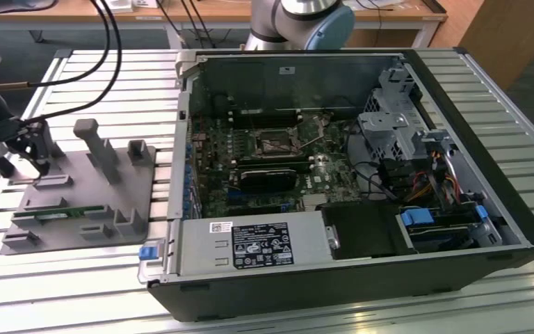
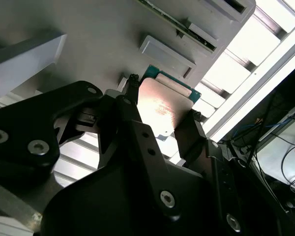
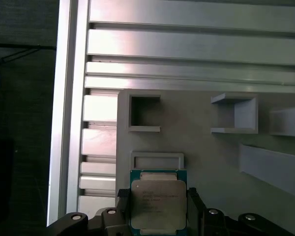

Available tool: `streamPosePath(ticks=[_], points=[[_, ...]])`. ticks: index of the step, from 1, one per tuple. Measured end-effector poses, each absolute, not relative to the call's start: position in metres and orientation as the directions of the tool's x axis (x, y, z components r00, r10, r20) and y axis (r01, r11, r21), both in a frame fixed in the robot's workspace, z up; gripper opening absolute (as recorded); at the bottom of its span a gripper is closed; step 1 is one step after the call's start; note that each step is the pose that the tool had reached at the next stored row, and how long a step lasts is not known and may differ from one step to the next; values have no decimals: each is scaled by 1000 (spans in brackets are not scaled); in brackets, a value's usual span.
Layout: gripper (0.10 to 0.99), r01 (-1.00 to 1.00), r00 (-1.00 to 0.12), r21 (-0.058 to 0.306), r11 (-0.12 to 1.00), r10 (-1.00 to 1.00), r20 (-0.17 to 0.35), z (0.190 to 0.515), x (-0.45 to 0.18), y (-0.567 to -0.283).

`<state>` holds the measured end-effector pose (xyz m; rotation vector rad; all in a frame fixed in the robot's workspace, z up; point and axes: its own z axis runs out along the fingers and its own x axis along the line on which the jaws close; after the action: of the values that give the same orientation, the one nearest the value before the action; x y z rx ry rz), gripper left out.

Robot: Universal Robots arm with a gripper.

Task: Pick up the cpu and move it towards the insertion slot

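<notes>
We see the gripper (image 3: 158,195) clamped on opposite edges of the cpu (image 3: 158,209) above the grey fixture plate (image 1: 86,188), the insertion slot (image 1: 274,145) lying well apart toward the exterior view's right inside the computer case (image 1: 341,287).

Fixture plate (image 1: 72,209) on table (image 1: 91,90), exterior view's left of computer case (image 1: 295,292); insertion slot (image 1: 274,145) inside case; cpu (image 3: 158,211) between tool (image 3: 157,193) fingers.
</notes>
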<state>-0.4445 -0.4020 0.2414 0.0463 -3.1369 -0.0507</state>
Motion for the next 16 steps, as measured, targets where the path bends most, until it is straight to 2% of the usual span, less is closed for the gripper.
streamPosePath(ticks=[16], points=[[541,-30,-1000,32,999,-30,3,264,-444,-401]])
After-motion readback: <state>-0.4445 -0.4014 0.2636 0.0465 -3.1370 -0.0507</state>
